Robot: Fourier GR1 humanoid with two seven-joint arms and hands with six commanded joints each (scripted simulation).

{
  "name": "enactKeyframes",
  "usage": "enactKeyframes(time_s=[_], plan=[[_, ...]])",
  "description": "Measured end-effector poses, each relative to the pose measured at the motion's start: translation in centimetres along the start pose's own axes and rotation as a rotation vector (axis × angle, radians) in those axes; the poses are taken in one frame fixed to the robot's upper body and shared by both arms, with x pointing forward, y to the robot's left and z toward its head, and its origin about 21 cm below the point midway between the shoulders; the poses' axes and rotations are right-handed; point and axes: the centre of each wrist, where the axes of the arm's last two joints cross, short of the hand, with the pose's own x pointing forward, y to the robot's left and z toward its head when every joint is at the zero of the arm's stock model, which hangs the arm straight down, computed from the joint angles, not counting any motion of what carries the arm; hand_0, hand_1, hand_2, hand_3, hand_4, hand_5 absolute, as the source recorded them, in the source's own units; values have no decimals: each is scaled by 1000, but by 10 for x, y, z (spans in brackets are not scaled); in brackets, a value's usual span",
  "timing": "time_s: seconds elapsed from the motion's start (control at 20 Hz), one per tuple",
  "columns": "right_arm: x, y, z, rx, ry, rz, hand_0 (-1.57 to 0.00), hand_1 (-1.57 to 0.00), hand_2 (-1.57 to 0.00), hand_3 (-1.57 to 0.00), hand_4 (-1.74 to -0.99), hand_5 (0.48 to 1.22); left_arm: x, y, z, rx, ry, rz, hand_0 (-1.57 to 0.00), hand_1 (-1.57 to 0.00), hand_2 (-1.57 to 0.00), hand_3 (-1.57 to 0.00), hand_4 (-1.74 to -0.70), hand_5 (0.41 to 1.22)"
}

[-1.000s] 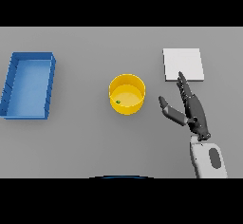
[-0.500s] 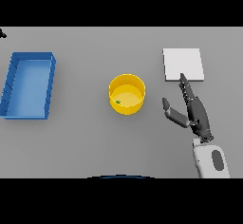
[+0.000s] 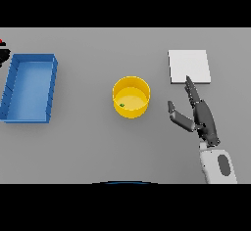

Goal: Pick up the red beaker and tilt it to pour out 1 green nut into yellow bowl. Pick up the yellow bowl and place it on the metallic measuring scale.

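Observation:
The yellow bowl [image 3: 131, 111] stands mid-table with one small green nut [image 3: 122, 105] inside it. The pale square measuring scale [image 3: 189, 66] lies at the back right. My right hand [image 3: 203, 120] hovers to the right of the bowl, apart from it. It is open, its straight fingers pointing toward the scale and its thumb spread toward the bowl. At the far left edge a sliver of the red beaker [image 3: 1, 42] shows just above a dark bit of my left hand [image 3: 3, 55]. The rest of both is cut off.
A blue rectangular tray [image 3: 32, 57] lies on the left side of the table, just right of the left hand. The grey table surface [image 3: 88, 142] stretches between the tray, the bowl and the front edge.
My right hand has drifted slightly right and back toward me, still open. The dark left hand and the red sliver have come into view at the left edge.

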Motion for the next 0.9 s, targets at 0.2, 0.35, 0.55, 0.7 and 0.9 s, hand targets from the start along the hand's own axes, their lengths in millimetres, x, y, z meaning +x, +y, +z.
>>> enactKeyframes(time_s=[0.2, 0.35, 0.55, 0.7, 0.9], plan=[[-2, -1, 2, -1, -5, 9, 1, 1, 1, 1, -1325, 731, -10, -6, 9, -67, -7, -20, -1571, -1520, -1410, -852, -1135, 779], [3, 2, -2, -9, -11, 10, 1, 1, 1, 1, -1321, 727, -8, 2, 21, -172, -55, 34, -982, -830, -747, -464, -922, 716], [3, 0, 1, 5, -14, 13, 1, 1, 1, 1, -1316, 724, -7, 3, 26, -244, -79, -10, -402, -340, -305, -189, -807, 667], [2, 1, 0, 8, -11, 11, 1, 1, 1, 1, -1308, 717, -5, 4, 24, -255, -60, -72, -205, -173, -156, -97, -778, 655], [2, -2, 3, -3, -4, 36, 1, 1, 1, 1, -1290, 714, -6, -2, 22, -247, -60, -112, -83, -70, -63, -39, -738, 656]])
